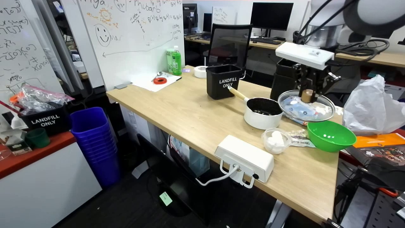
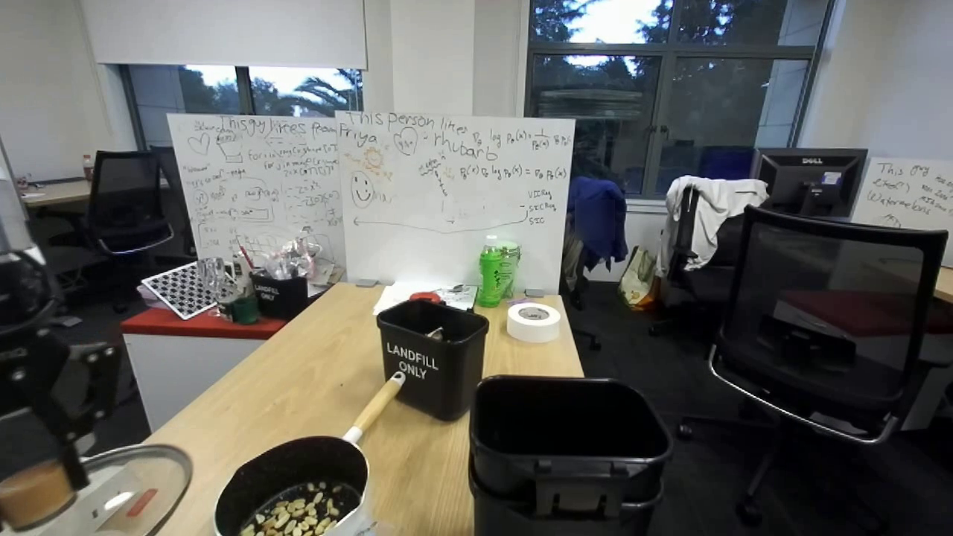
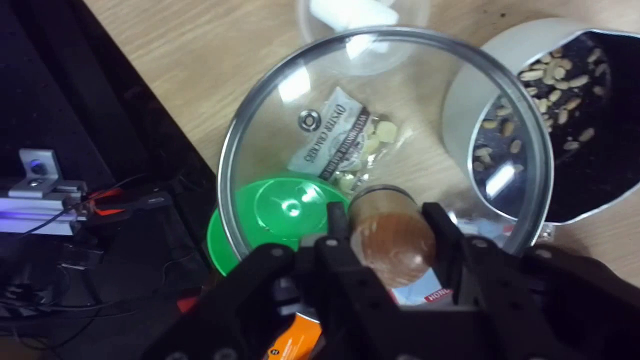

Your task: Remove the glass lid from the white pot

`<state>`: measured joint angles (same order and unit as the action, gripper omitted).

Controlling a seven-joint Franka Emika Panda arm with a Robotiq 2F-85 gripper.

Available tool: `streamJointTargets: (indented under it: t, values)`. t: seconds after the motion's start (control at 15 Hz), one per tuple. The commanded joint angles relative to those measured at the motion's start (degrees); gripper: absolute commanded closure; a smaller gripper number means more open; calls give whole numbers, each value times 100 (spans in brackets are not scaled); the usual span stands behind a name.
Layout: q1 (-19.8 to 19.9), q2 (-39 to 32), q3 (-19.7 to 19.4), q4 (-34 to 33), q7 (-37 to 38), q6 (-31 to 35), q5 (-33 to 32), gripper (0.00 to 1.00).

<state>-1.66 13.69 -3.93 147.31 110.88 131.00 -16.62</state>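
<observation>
Gripper (image 3: 389, 222) pinches the wooden knob (image 1: 306, 96) of the glass lid (image 1: 305, 110), one finger per side. Lid pos.: held in the air above the desk (image 1: 190, 110). In an exterior view it hangs just R of the white pot (image 1: 262, 119), w/ the green bowl (image 1: 330, 144) below it, toward the near R. In an exterior view that shows the pot's handle (image 2: 378, 402) pointing far, a strip of desk separates the visible parts of lid & pot.

Status (est.): removal done. Pot stands uncovered on the desk, dark interior open, pale nut-like pcs. (image 3: 555, 95) on its floor. Remaining, if req'd: set lid down L or R of pot, release knob, retract. Lid edge crosses pot mouth in wrist view; prob. line of sight only, not contact.

Lid desc.: round, clear glass, thin grey metal rim, small metal eyelet (image 3: 309, 120) (prob. steam vent). Knob: paler wood next to the glass, darker & glossy at the top. Bright reflections on glass; cracker packet (image 3: 332, 140) shows thru it. Attitude: approx. level; exact tilt can't be told.
</observation>
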Motion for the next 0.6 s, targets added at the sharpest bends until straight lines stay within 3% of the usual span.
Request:
streamJointTargets:
  t: [0.0,0.27,0.33,0.53]
  values:
    - [229,668,273,802,-420,167,139,84]
    - [154,1142,313,1533,-1074,320,555,84]
    - [123,908,327,1265,-1280,203,770,84]
    - [103,994,332,1296,-1978,17,1398,84]
